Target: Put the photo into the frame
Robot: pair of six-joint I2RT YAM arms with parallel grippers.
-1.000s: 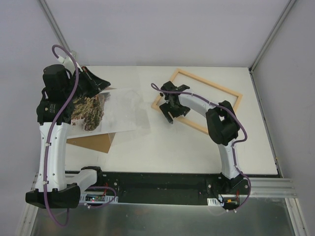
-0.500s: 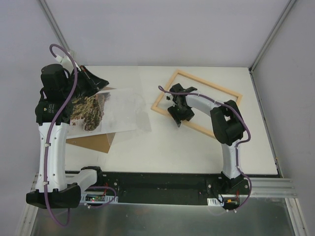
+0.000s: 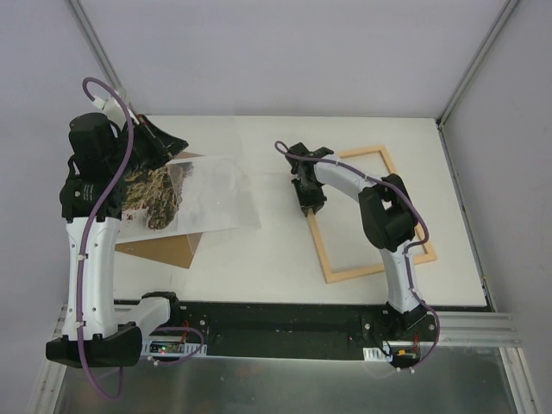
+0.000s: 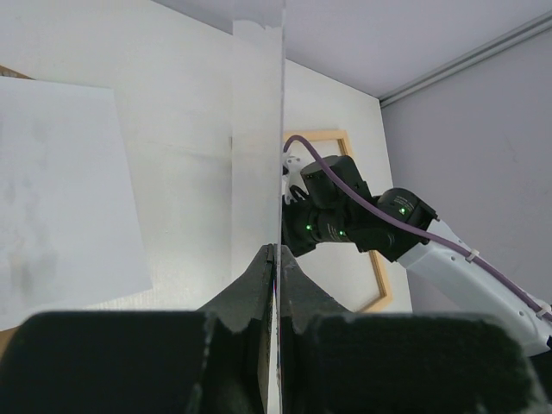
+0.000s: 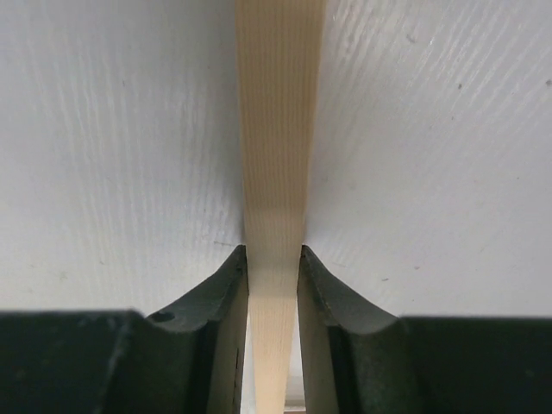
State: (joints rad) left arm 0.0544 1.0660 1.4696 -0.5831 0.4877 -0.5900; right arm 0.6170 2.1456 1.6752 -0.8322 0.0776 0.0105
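Observation:
The photo (image 3: 153, 197), a green-brown rocky print, lies on the table's left side. A clear film hangs above it, with my left gripper (image 3: 175, 155) shut on its edge. In the left wrist view the film (image 4: 259, 129) runs edge-on out of the shut left gripper (image 4: 278, 250). The frame (image 3: 317, 241) of light wood lies at centre right. My right gripper (image 3: 309, 200) is closing on its left strip near the far corner. In the right wrist view that strip (image 5: 276, 129) passes between the right gripper (image 5: 273, 252), whose two pads sit on either side of it.
A brown backing board (image 3: 168, 248) lies on the table under the photo, near the left arm. A white sheet (image 4: 60, 190) lies to the left in the left wrist view. The table's right edge (image 3: 461, 224) runs close to the frame.
My right gripper has begun to close on the frame's strip and swung the frame round, so its long side now runs towards the near edge. The left arm has barely moved.

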